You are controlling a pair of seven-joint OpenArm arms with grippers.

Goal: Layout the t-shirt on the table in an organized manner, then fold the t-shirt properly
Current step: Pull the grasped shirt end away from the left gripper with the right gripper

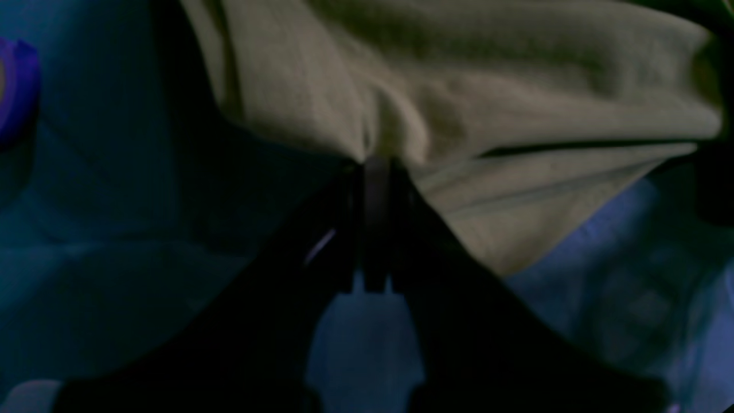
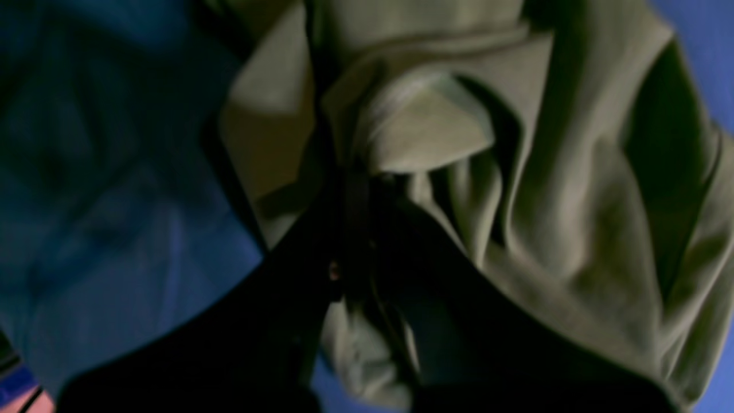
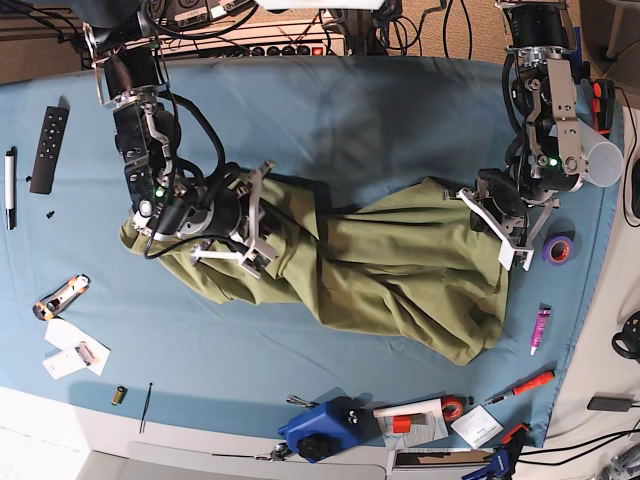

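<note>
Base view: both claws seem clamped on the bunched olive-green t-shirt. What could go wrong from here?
1. The olive-green cotton t-shirt lies crumpled; the right claw pinches a thick bunch of folds, so pulling may tangle layers rather than spread them.
2. The left claw grips only a thin edge, which could slip out.
3. A purple tape roll sits near the left claw at the light-blue table edge and could be knocked.

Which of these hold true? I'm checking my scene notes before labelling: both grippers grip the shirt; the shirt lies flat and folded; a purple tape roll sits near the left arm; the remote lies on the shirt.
1. Both the left gripper and right gripper are shut on the t-shirt. True.
2. The t-shirt lies flat and folded. False: it is bunched and wrinkled.
3. A purple tape roll sits near the left arm. True.
4. The remote lies on the t-shirt. False: it rests on the table, apart from it.
</note>
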